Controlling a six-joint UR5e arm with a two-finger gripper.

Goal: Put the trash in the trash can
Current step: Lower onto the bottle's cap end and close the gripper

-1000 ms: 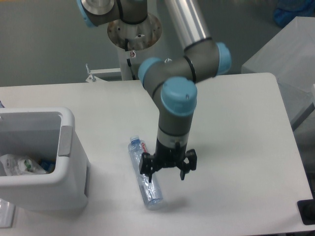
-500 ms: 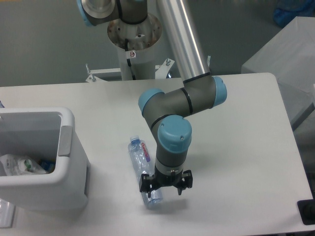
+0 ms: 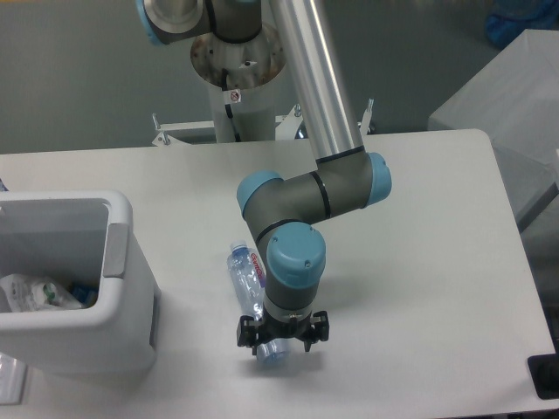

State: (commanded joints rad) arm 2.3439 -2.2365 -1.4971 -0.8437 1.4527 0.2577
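Trash can (image 3: 118,262): stands at left edge of bench (image 3: 419,262), partly cut off by frame. Contains crumpled wrapper (image 3: 31,292), already deposited; a small blue item beside it, not identifiable.

Bottle (image 3: 246,278): lies flat on bench, just right of trash can and apart from it, cap end far, base end near. Clear, crushed, red-lettered label near cap end. Judged light, thin-walled and springy; likely to flatten or squirt sideways under a hard pinch. Smooth plastic, probably slippery. Best taken across the body, near mid-length, for balance during lift.

Gripper (image 3: 283,334): lowered over near end of bottle, jaws apart and straddling it on either side. Contact not confirmed; jaws not yet clamped on bottle. Grasp point sits toward the base, so expect the cap end to droop.

Hidden: wrist covers bottle mid-section; fingertips small and dark, bench contact unreadable.
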